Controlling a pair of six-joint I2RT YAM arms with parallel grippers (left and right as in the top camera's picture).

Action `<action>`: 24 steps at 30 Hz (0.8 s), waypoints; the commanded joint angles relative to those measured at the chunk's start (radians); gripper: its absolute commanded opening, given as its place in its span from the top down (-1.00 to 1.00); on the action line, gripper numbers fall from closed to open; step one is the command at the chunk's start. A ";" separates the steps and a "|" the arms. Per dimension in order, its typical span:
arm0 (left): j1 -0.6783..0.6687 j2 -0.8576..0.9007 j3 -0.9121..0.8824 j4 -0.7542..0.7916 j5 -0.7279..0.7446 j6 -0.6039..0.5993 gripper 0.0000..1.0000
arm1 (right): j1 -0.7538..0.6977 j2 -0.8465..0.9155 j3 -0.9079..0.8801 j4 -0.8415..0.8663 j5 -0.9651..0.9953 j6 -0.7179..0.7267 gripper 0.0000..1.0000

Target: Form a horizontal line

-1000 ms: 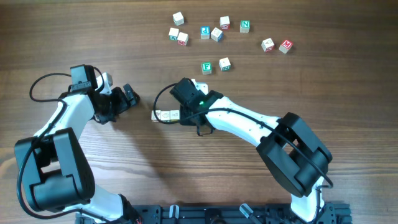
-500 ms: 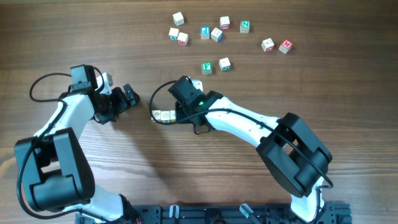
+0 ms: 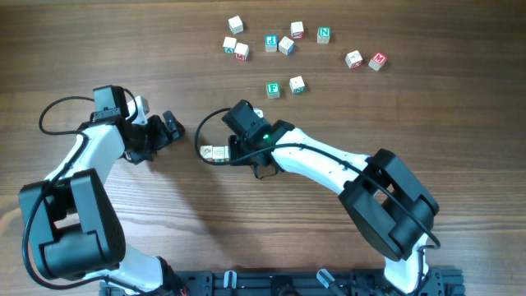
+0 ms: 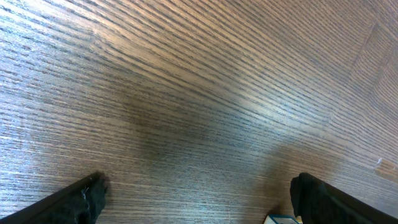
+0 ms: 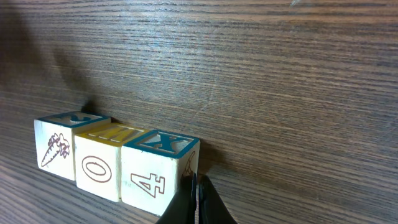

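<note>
I find the horizontal line near mid-tabletop, just left of the right arm's wrist. It lies well below the loose cubes scattered along the far side. In the right wrist view it reads as three cubes touching side to side: a carrot cube, an O cube and a 4 cube, with their front faces close to flush. The right pincer is clenched on nothing, its joined tips at the outer edge of the 4 cube; I cannot tell whether they touch it. The left pincer is released, its fingers spread wide over bare tabletop, well apart from the row. I judge the step in hand to be a final squaring of the row's end. To do it well, I would press only along the row's own axis, low on the cube face and lightly. An off-centre push would swing the 4 cube out of line. I would then back away along that same axis and lift clear before any sideways travel. The black cable loops near the row's far end, and I would watch it during withdrawal.
</note>
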 commanded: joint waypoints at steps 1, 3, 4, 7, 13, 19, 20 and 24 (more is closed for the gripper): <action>0.016 0.080 -0.060 -0.012 -0.135 0.005 -1.00 | 0.006 -0.011 0.001 0.004 -0.017 -0.007 0.91; 0.016 0.080 -0.060 -0.012 -0.135 0.005 -1.00 | 0.006 -0.011 0.001 0.004 -0.017 -0.007 0.91; 0.016 0.080 -0.060 -0.012 -0.135 0.005 -1.00 | 0.006 -0.011 0.001 0.004 -0.022 -0.007 0.91; 0.016 0.080 -0.060 -0.012 -0.135 0.005 -1.00 | 0.006 -0.011 0.001 0.004 -0.028 -0.006 0.91; 0.016 0.080 -0.060 -0.012 -0.135 0.005 -1.00 | 0.006 -0.011 0.001 -0.041 0.032 -0.003 0.91; 0.016 0.080 -0.060 -0.012 -0.135 0.005 -1.00 | 0.001 -0.052 0.010 -0.041 0.135 -0.013 0.91; 0.016 0.080 -0.060 -0.012 -0.135 0.005 -1.00 | -0.002 -0.061 0.016 -0.011 0.134 -0.063 0.91; 0.016 0.080 -0.060 -0.012 -0.135 0.005 -1.00 | -0.031 -0.062 0.041 0.079 0.080 -0.122 0.91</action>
